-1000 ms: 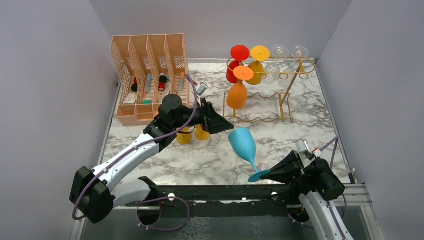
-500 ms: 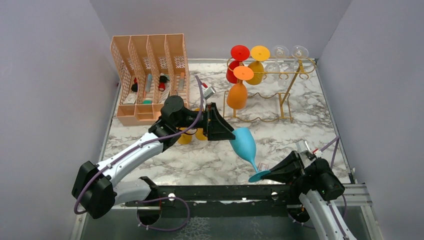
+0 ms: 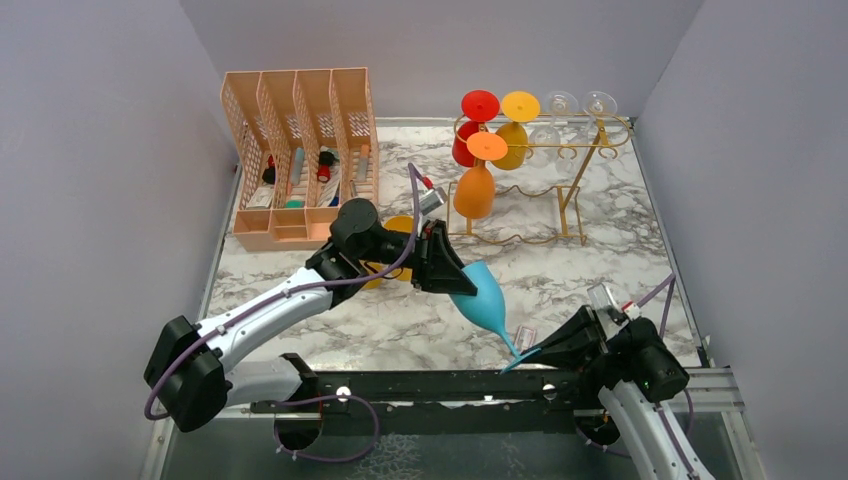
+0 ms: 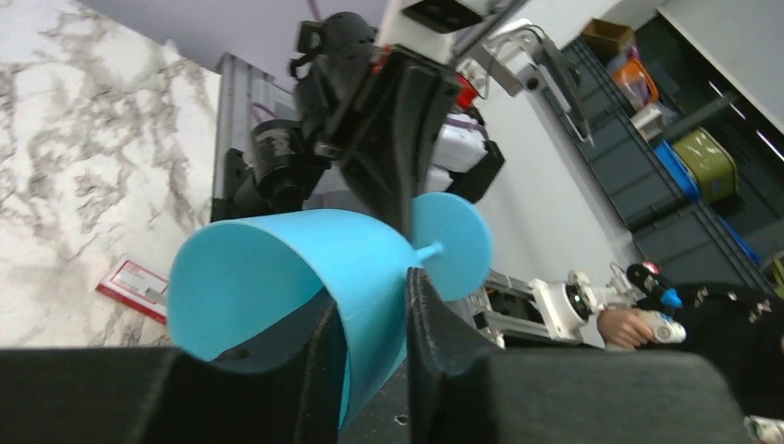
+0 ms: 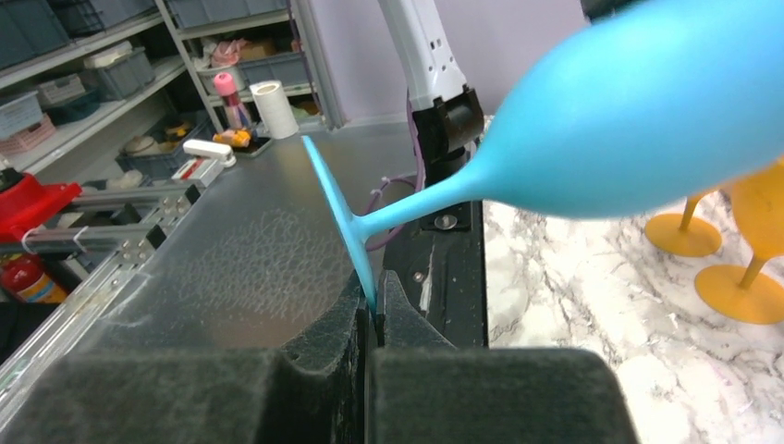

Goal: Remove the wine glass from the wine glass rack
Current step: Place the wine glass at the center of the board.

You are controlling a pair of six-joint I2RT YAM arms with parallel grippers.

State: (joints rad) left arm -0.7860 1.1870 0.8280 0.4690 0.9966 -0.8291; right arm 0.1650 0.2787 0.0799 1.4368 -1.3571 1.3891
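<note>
Top external shows the left gripper [image 3: 455, 280] has swung in from a second ago and pinched the bowl of the blue wine glass [image 3: 483, 297]. The glass hangs well in front of the wine glass rack [image 3: 574, 195], with the right gripper [image 3: 545, 350] clamped on its foot. Looks like a handover, and it's already off the rack.

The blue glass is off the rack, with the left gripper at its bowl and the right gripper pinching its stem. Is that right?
Not quite: the right gripper pinches the foot's edge of the blue glass, not its stem; the right wrist view shows it. The glass is off the rack, left gripper at its bowl.
</note>
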